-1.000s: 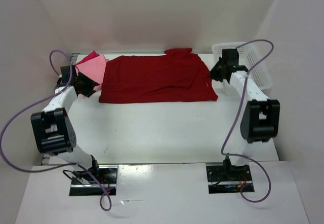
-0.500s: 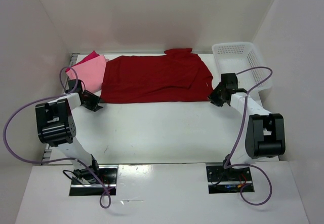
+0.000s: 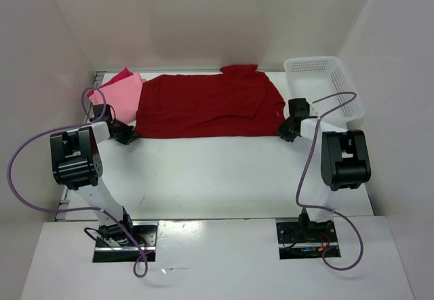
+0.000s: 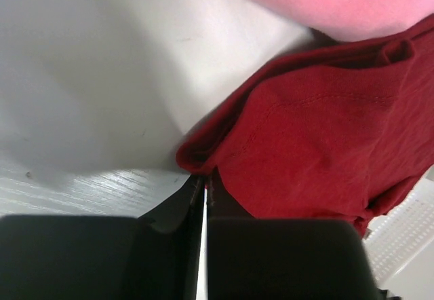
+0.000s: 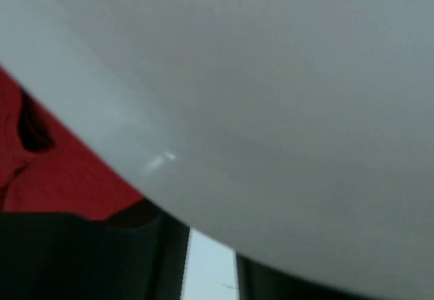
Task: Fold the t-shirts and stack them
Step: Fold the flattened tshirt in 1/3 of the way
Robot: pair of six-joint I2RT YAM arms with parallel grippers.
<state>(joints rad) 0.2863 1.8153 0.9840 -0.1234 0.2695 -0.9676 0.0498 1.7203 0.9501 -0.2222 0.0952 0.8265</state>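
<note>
A robotics lab test booth. Plain white walls (image 3: 203, 22) box in a bare white tabletop (image 3: 217, 171). My left arm (image 3: 74, 161) and right arm (image 3: 342, 161) are bolted to base plates (image 3: 125, 241) at its near edge, trailing looped purple cables (image 3: 299, 191).

Dark red t-shirt (image 5: 61, 178) at lower left, pale blurred surface (image 5: 271, 76) above, black hand (image 5: 210, 252) along the bottom edge.

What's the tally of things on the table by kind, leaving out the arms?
Soft cloth short-sleeved t-shirts: 3 (large dark red t-shirt, light salmon pink t-shirt, bright crimson-pink t-shirt, mostly hidden under the salmon one)
White lattice plastic basket: 1
Total: 4
</note>
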